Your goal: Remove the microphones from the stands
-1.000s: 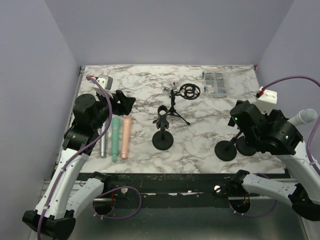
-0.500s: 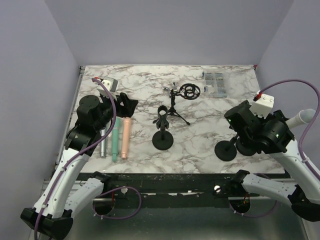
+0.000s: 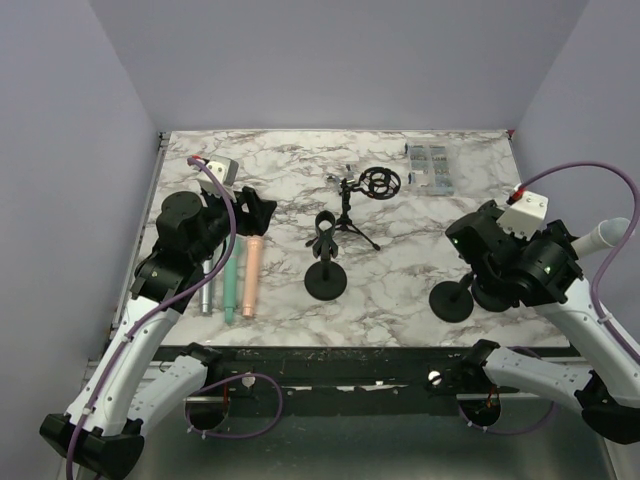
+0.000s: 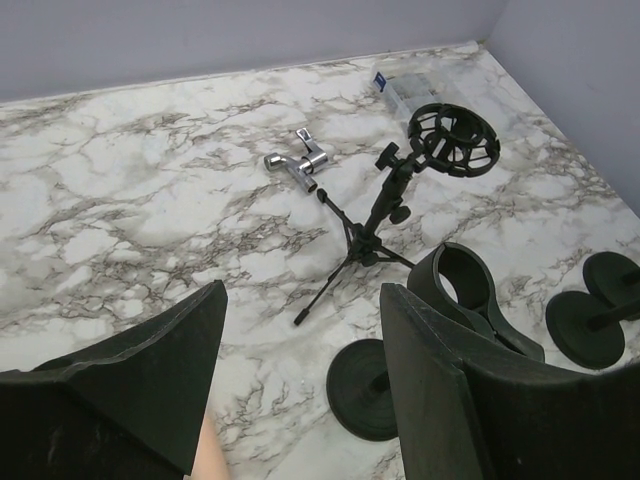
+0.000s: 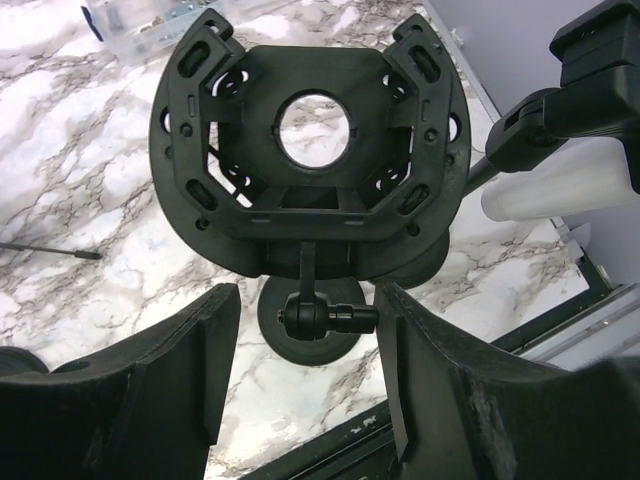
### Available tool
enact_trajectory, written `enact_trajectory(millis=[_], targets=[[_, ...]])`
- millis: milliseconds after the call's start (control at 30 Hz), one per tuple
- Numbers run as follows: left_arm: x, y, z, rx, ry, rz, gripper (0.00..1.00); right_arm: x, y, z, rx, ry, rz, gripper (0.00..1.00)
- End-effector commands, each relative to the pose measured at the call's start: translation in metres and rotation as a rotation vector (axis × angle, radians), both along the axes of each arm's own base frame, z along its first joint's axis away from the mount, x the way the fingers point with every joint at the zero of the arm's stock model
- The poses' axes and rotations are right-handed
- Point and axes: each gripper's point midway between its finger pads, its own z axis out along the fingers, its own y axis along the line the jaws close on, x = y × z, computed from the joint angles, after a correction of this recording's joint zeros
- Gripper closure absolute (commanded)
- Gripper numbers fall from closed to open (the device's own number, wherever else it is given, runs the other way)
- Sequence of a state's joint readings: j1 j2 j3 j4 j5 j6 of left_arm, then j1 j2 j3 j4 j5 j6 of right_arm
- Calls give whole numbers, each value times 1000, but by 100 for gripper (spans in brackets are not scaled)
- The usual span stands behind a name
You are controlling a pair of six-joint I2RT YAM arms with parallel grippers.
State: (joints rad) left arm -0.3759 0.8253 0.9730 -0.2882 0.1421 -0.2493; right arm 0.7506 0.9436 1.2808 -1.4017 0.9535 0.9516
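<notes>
Three microphones lie side by side on the marble table at the left: silver (image 3: 206,287), green (image 3: 230,277) and peach (image 3: 250,275). A round-base stand (image 3: 326,283) with an empty clip (image 4: 470,295) stands mid-table. A tripod stand with an empty shock mount (image 3: 378,182) stands behind it. My left gripper (image 3: 262,208) is open and empty above the peach microphone's far end (image 4: 300,300). My right gripper (image 3: 462,240) is open (image 5: 307,300), its fingers either side of the knob (image 5: 322,316) under another empty shock mount (image 5: 315,140) on a round-base stand (image 3: 452,300).
A second round base (image 3: 490,292) stands next to the right stand. A clear plastic box (image 3: 430,165) lies at the far right. A small silver fitting (image 4: 300,165) lies on the table behind the tripod. A white tube (image 5: 570,185) sits off the table's right edge.
My left gripper has barely moved. My right gripper has come down a little over its stand. Nothing has been grasped.
</notes>
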Motion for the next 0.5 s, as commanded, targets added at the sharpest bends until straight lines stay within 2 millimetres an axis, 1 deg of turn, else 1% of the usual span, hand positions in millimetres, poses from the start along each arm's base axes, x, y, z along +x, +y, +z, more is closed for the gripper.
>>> enact_trajectory(millis=[0,233,367,467], targets=[[0,3,3,15,-32,17,35,0,-8,0,-20,-20,-48,41],[1,3,1,22,-27,20,35,1,-9,0,-18,-29,-54,53],[1,3,1,22,-30,21,34,3,-8,0,-23,-37,-50,65],[1,2,1,26,-26,20,34,8,1,-1,-7,-46,-4,76]])
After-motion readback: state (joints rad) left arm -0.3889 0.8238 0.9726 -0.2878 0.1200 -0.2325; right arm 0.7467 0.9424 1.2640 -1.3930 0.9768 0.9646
